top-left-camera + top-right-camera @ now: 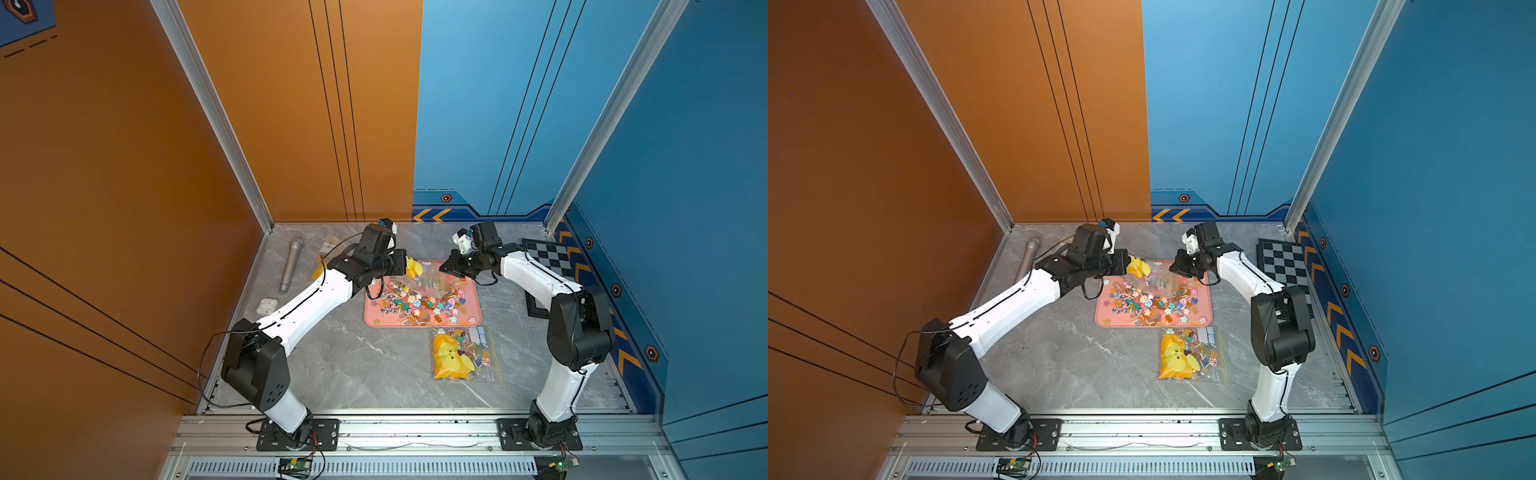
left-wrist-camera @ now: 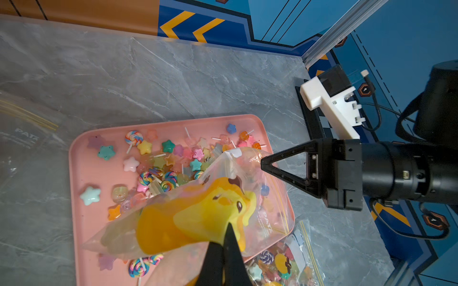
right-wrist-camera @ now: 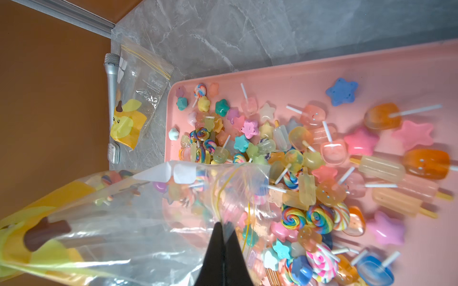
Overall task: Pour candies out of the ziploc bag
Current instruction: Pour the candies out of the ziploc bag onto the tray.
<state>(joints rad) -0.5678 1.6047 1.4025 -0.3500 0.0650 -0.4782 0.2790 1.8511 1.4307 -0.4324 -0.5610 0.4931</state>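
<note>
Over the pink tray point(image 2: 81, 173) the ziploc bag point(image 2: 198, 213) hangs, left claw point(image 2: 228, 226) clamped on its duck-printed bottom, right claw point(image 3: 224, 225) clamped on its mouth rim; candies point(image 3: 309, 173) mostly on tray, few inside; judged best: lift bottom higher, mouth low, shake gently.

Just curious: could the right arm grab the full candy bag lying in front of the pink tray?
Probably not yet: the right gripper is shut on the ziploc bag over the pink tray. Nothing covers the full bag, though.

top views: high, facing down | wrist views: close, oblique | all share: candies point(image 2: 171, 159) on tray point(image 2: 104, 173)
</note>
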